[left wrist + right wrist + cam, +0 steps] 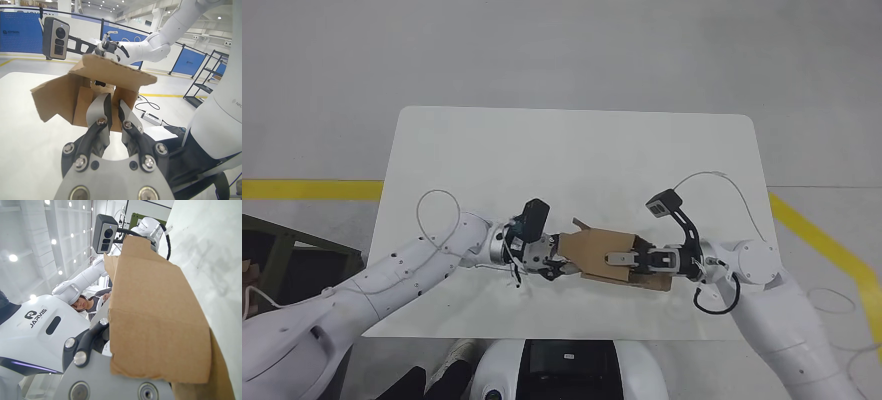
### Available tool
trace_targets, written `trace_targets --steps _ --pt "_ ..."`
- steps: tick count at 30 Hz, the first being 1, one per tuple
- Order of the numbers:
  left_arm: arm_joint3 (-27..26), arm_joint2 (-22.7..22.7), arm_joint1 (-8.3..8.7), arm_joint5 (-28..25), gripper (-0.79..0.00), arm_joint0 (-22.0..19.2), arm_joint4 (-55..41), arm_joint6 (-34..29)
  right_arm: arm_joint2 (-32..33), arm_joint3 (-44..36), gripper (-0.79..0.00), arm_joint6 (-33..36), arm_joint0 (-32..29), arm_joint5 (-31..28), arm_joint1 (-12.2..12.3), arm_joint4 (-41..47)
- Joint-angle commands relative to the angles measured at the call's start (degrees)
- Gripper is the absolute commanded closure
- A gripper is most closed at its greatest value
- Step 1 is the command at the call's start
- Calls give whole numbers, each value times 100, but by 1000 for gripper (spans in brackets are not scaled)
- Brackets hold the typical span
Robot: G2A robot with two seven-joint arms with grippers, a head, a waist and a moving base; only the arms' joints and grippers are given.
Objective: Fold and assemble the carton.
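Top view: a white rectangular table (442, 150) stands on a grey floor (322, 60) crossed by a yellow line (302, 188). A brown corrugated cardboard carton (604, 250) is held up above the table, with the left gripper (564, 269) at its left end and the right gripper (620, 259) over its right. Left wrist view: the fingers (107, 106) are narrowly parted at the carton's open end. Right wrist view: a carton panel covers the right gripper, so its state cannot be told.

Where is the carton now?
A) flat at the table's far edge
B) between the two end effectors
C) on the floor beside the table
B: the carton spans between the left end effector and the right end effector, over the table.
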Motion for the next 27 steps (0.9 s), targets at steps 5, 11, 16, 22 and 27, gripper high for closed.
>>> trace_targets --steps 5,11,16,22,27 --pt "-51 -91 -4 0 -157 37 -2 -70 -3 -1 0 -15 2 14 0 -14" --pt "-82 -179 -12 0 -163 87 10 -172 -13 -4 0 -4 13 30 -2 -21" --pt "-19 -290 -5 0 -225 152 -20 -192 -20 -3 0 -13 25 27 -4 -34" --pt "140 -498 77 0 -234 241 -84 -135 15 16 0 4 13 32 4 -12" --pt "281 -713 188 0 -314 389 -189 3 47 35 0 -1 -15 16 9 13"
